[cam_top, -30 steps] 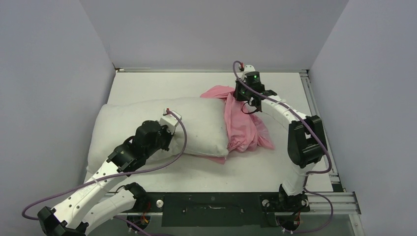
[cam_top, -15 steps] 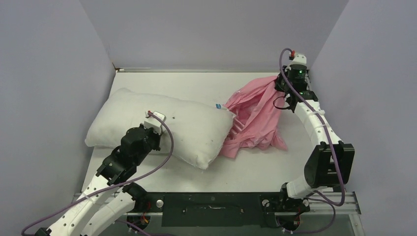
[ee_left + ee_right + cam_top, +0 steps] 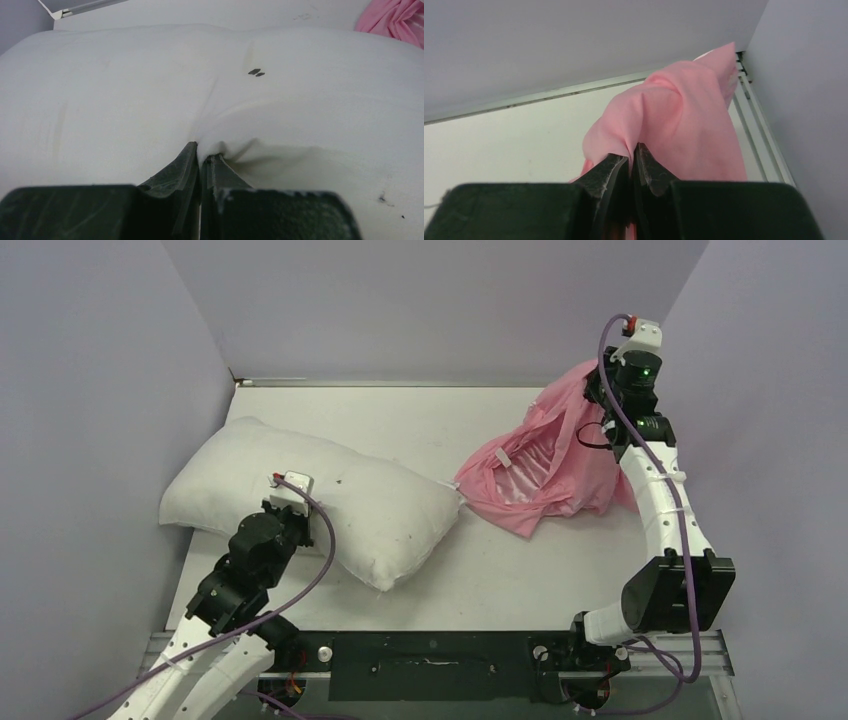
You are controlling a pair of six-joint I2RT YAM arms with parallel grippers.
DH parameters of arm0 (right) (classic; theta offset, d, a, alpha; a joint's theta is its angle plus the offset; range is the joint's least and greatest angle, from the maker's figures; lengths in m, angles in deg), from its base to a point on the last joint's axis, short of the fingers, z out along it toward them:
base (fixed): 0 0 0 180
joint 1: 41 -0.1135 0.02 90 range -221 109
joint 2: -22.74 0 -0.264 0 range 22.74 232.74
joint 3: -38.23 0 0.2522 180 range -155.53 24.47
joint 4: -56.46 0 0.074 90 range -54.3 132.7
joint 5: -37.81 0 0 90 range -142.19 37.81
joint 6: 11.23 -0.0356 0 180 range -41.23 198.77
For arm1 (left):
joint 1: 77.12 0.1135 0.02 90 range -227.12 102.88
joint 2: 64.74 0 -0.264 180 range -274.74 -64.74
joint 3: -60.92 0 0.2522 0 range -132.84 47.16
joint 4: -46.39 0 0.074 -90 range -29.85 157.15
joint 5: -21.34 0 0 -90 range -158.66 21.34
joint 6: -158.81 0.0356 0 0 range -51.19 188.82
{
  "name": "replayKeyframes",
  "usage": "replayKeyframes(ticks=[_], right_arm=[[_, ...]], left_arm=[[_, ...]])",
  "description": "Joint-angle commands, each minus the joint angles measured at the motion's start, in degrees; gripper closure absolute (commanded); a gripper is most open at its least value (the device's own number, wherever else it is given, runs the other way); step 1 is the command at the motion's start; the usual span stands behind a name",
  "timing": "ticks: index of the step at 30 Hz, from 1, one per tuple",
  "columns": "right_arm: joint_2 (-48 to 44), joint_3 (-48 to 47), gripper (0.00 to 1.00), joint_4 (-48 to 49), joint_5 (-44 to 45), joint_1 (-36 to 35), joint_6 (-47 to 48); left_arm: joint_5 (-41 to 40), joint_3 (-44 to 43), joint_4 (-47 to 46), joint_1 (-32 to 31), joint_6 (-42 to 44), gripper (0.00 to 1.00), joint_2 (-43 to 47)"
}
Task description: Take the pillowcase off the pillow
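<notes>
Pillow point(image 3: 330, 490) lies at 9 o'clock on the surface point(image 3: 500, 570), long axis running 10 to 4 o'clock. The left fingers point(image 3: 197, 160) are pinched shut on its white skin. Pillowcase point(image 3: 545, 465) hangs at 2 o'clock, to the pillow's 3 o'clock, from the right fingers point(image 3: 628, 162), which are clamped on a pink fold. Its open mouth faces the pillow's corner; contact there cannot be determined. Judgement: the right arm is nearer, and a pull toward 3 o'clock would confirm separation.

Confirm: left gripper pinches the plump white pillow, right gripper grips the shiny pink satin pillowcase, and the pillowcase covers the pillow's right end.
One error. The shiny pink satin pillowcase covers no part of the plump white pillow: the top external view shows it fully off, to the pillow's right. The left gripper pinches the pillow and the right gripper grips the pillowcase.
</notes>
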Motion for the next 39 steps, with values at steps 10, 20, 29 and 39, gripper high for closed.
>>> replayKeyframes(ticks=[10, 20, 29, 39], right_arm=[[-1.2, 10.2, 0.88, 2.7, -12.0, -16.9, -3.0], [-1.0, 28.2, 0.82, 2.5, -9.8, -29.0, -7.9], [-8.7, 35.3, 0.53, 0.4, -5.5, -32.0, -10.2], [-25.7, 26.6, 0.08, -10.2, 11.2, -31.9, -4.7]], left_arm=[[11.2, -1.8, -10.0, 0.6, 1.9, 0.98, -1.0], [10.0, -0.2, -10.8, 0.7, 1.5, 0.76, 5.2], [9.7, 0.1, -11.4, 0.7, -1.2, 0.59, 10.5], [3.4, -7.6, -6.4, 0.7, -3.5, 0.32, 15.1]])
